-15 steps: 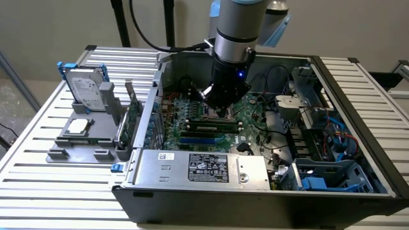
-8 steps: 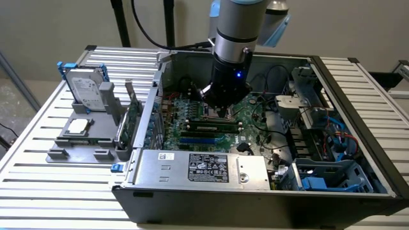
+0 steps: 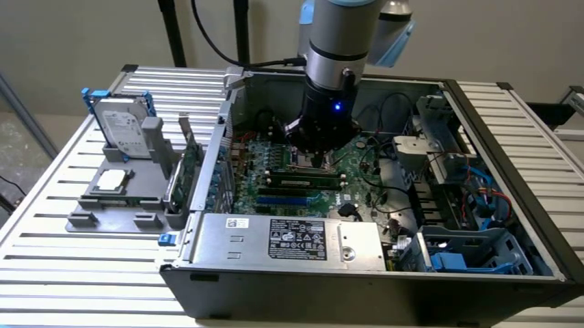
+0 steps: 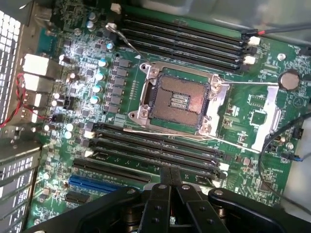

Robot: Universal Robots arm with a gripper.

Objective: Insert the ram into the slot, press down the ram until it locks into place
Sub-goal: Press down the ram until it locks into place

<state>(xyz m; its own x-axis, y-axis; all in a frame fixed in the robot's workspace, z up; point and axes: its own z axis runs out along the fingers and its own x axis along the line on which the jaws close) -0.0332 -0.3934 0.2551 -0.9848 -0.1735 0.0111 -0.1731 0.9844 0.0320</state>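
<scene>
My gripper [image 3: 319, 158] hangs low inside the open computer case, just above the motherboard. In the wrist view its two fingers [image 4: 163, 194] meet tip to tip, so the gripper [image 4: 170, 171] is shut with nothing between them. The tips sit over the nearest of several parallel black slots [image 4: 155, 148]. In the exterior view a long dark stick with green showing, the ram [image 3: 297, 182], lies along a slot just in front of the gripper. Whether its end latches are shut I cannot tell. A second bank of black slots [image 4: 184, 39] lies beyond the square silver-framed processor socket [image 4: 180, 99].
A short blue socket [image 4: 97, 184] lies beside the near slots. The case walls, a silver power supply [image 3: 283, 239] and a drive cage [image 3: 474, 246] with cables hem in the board. Outside the case a grey fixture [image 3: 114, 205] holds a hard drive [image 3: 123, 130] and a green expansion card [image 3: 187, 171].
</scene>
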